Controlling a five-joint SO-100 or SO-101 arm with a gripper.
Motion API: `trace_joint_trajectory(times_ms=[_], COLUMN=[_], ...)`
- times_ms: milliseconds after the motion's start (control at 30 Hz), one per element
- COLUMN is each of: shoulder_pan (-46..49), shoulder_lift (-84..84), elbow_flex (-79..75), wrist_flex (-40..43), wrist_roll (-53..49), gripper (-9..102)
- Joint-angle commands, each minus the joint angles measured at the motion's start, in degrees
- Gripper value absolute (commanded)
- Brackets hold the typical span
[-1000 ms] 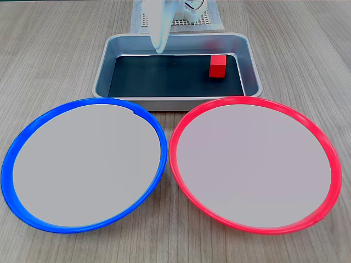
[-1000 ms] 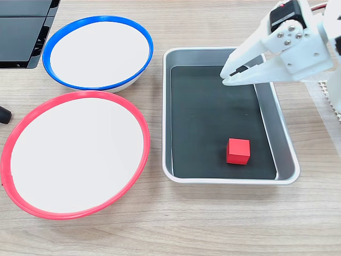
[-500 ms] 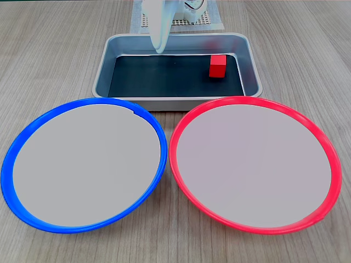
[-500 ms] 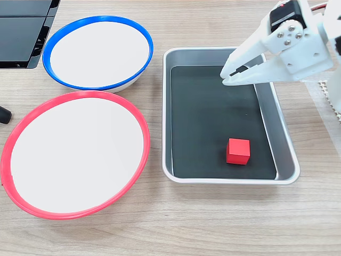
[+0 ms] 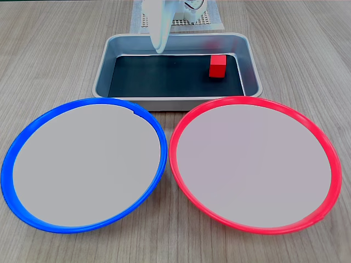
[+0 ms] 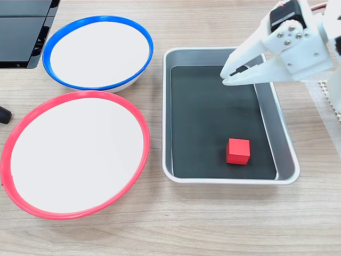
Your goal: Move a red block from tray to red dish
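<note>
- Red block sits on the tray's black bottom, toward the end nearest the red dish.
- My gripper hangs over the tray's other end, well apart from the block, holding nothing.
- Fingertips look pressed together, though the angle is poor.

A small bright red cube with plain faces shows against the black bottom of a rectangular silver metal tray. A large round shallow dish has a bright red rim and a pale grey centre. Its twin, a round dish, has a bright blue rim around the same pale grey. The plastic two-finger gripper is white with small dark screws. The wooden table is light brownish grey with fine streaked grain. A white mesh mat carries a grid pattern.
</note>
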Motion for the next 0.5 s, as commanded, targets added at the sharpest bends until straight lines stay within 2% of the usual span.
trace_joint_trajectory(times_ms=[0,267,367,467], shoulder_pan=[0.35,-0.70,-1.49,-2.02], shoulder_lift=[1.41,1.41,-2.29,-14.77], elbow_flex=[0.09,0.00,-4.48,-15.73], wrist_flex=[0.00,-0.26,-3.43,-4.22], wrist_roll=[0.26,-0.97,-12.92,-25.22], gripper=[0,0,0,0])
